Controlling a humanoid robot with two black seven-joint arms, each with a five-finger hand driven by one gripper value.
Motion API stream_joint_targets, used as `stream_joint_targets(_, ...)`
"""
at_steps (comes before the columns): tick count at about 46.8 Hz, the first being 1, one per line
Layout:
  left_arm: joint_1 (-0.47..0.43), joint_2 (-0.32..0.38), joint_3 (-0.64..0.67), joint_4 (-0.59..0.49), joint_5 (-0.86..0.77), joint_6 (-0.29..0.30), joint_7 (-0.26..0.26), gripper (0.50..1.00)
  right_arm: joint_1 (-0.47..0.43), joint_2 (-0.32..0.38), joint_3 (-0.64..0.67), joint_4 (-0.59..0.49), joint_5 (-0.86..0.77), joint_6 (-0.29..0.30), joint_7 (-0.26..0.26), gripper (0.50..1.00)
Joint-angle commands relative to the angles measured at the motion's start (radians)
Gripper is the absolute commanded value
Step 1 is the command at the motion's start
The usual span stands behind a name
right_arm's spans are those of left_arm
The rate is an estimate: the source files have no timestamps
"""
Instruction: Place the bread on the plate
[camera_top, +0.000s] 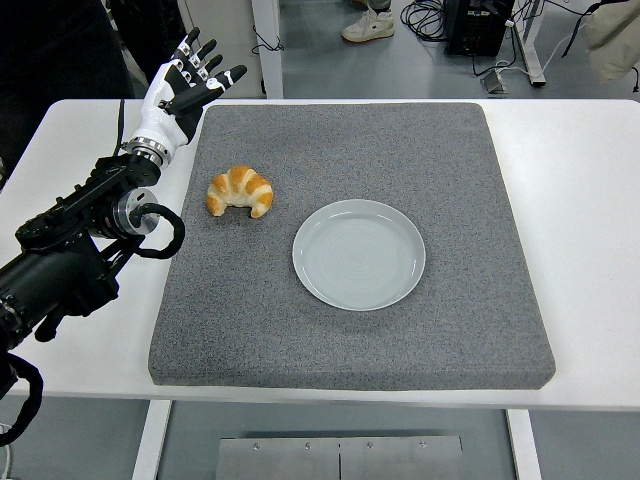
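Golden crescent bread (240, 190) lies on the grey foam mat (350, 340), left of the round pale plate (359, 254); the left robot hand (183, 88) hovers beyond the bread, fingers spread, empty.

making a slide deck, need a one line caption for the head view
Left robot hand open above the table's far left, croissant on the grey mat beside the empty plate.

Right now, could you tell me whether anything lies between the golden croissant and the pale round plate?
Nothing visible does. The golden croissant lies on the grey foam mat, with only bare mat between it and the pale round plate.
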Motion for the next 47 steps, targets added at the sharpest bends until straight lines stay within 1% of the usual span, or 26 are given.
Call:
stream_joint_targets(1, -0.004, 0.000, 0.000, -0.007, 0.000, 0.006, 0.004, 0.966, 0.001, 0.000, 0.000, 0.000, 0.000, 0.000, 0.000, 1.000)
stream_joint_targets(4, -0.015, 0.003, 0.001, -0.006, -0.002, 0.009, 0.012, 0.966, 0.001, 0.000, -0.001, 0.000, 0.000, 0.000, 0.000, 1.000)
stream_joint_targets(9, -0.020, 0.014, 0.001, -0.007, 0.000, 0.010, 0.059, 0.965, 0.001, 0.000, 0.000, 0.000, 0.000, 0.000, 0.000, 1.000)
stream_joint_targets(11, -0.023, 0.015, 0.001, -0.007, 0.000, 0.010, 0.070, 0.965, 0.001, 0.000, 0.000, 0.002, 0.000, 0.000, 0.000, 1.000)
stream_joint_targets(15, -0.030, 0.031, 0.003, -0.027, 0.000, 0.010, 0.076, 0.965, 0.001, 0.000, 0.000, 0.002, 0.000, 0.000, 0.000, 1.000)
stream_joint_targets(21, -0.030, 0.100, 0.006, -0.128, 0.003, 0.019, 0.085, 0.965, 0.001, 0.000, 0.000, 0.002, 0.000, 0.000, 0.000, 1.000)
stream_joint_targets(27, -0.032, 0.150, 0.050, -0.208, 0.001, 0.036, 0.108, 0.965, 0.001, 0.000, 0.000, 0.003, 0.000, 0.000, 0.000, 1.000)
stream_joint_targets(31, -0.032, 0.169, 0.058, -0.222, 0.003, 0.038, 0.110, 0.965, 0.002, 0.000, 0.000, 0.005, 0.000, 0.000, 0.000, 1.000)
stream_joint_targets(36, -0.033, 0.175, 0.061, -0.228, 0.008, 0.038, 0.115, 0.965, 0.002, 0.000, -0.001, 0.005, 0.000, 0.000, 0.000, 1.000)
stream_joint_targets(39, -0.035, 0.189, 0.063, -0.242, 0.014, 0.039, 0.124, 0.965, 0.002, 0.000, -0.001, 0.005, 0.000, 0.000, 0.000, 1.000)
stream_joint_targets(43, -0.044, 0.228, 0.118, -0.274, 0.014, 0.041, 0.136, 0.965, 0.001, 0.000, -0.001, 0.003, 0.000, -0.001, 0.000, 1.000)
stream_joint_targets(47, -0.090, 0.274, 0.222, -0.291, 0.014, 0.041, 0.136, 0.963, 0.001, 0.000, -0.001, 0.003, 0.000, 0.000, 0.000, 1.000)
